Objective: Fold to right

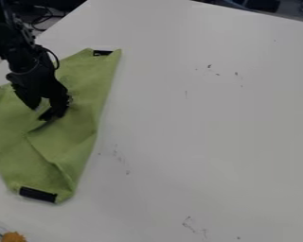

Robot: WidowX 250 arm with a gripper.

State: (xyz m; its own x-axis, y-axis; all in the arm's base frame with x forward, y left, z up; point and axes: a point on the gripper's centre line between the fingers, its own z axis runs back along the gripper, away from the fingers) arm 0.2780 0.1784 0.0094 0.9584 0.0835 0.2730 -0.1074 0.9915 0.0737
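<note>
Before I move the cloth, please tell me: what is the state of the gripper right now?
Gripper: open, fingers apart, low over the green cloth; whether it touches the cloth cannot be told.

A green cloth [72, 132] is lying on the left side of the white desk [198, 123], stretching from the far left towards the near left. It is resting mostly flat but wrinkled, with creases running from its middle to its near right part, where the fabric is bunching slightly. Black patches are showing at its far end, its near end and its left edge.
</note>
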